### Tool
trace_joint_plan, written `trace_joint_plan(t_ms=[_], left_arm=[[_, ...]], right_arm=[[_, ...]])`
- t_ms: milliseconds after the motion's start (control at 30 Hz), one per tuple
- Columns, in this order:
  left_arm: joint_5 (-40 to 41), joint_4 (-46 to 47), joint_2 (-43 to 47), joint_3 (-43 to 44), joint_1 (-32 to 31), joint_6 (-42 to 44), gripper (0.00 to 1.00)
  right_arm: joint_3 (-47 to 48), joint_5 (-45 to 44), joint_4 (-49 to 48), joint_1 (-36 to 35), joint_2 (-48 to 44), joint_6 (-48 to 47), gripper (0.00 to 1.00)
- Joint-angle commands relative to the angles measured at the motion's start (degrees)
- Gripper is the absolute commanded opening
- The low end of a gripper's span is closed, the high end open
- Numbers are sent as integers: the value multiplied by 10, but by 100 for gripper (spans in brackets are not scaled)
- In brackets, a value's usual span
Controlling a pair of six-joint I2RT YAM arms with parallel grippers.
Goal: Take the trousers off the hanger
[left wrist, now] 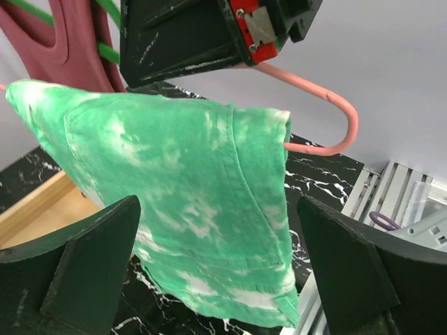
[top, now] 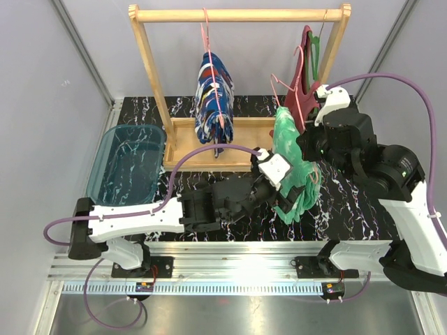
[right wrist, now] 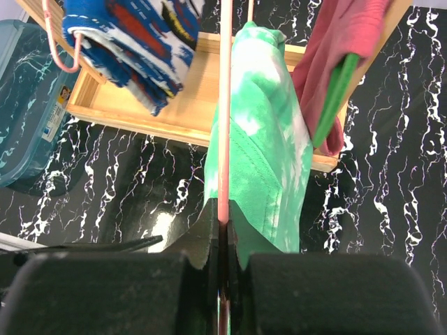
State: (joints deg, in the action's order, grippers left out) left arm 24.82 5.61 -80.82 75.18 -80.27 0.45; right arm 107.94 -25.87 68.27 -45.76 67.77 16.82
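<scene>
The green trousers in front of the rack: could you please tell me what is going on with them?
The right gripper is shut on a pink hanger, held off the wooden rack with the mint green trousers draped over it. The left gripper is open, its fingers either side of those trousers, not yet gripping. The dark blue trousers hang on the rack.

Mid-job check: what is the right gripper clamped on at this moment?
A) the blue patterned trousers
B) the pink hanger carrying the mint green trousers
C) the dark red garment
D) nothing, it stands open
B: in the right wrist view the right gripper is shut on the thin rod of the pink hanger, with the mint green trousers draped over that hanger just beyond it.
</scene>
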Motion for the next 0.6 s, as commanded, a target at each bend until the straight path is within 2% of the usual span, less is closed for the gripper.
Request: trace_joint_plan(t_ms=[0, 100, 267, 367, 400, 433, 500, 567], left_arm=[[58, 7, -27, 47, -7, -25, 99], [100, -15, -51, 75, -8, -28, 99], [103, -19, -72, 90, -9, -32, 99], [137, -33, -84, 106, -9, -25, 87], [151, -34, -85, 108, -9, -21, 75], [158, -34, -86, 108, -9, -17, 72], [178, -28, -89, 108, -9, -14, 72], [201, -20, -94, 110, -9, -9, 81]], right_arm=[[10, -7, -104, -5, -25, 3, 0], [12, -7, -108, -5, -32, 7, 0], [17, -6, -105, -5, -24, 2, 0], [12, -13, -109, -5, -26, 2, 0], [11, -16, -110, -5, -29, 1, 0], [10, -18, -110, -5, -29, 0, 0], [8, -13, -111, -6, -32, 1, 0], [3, -4, -114, -5, -32, 4, 0]])
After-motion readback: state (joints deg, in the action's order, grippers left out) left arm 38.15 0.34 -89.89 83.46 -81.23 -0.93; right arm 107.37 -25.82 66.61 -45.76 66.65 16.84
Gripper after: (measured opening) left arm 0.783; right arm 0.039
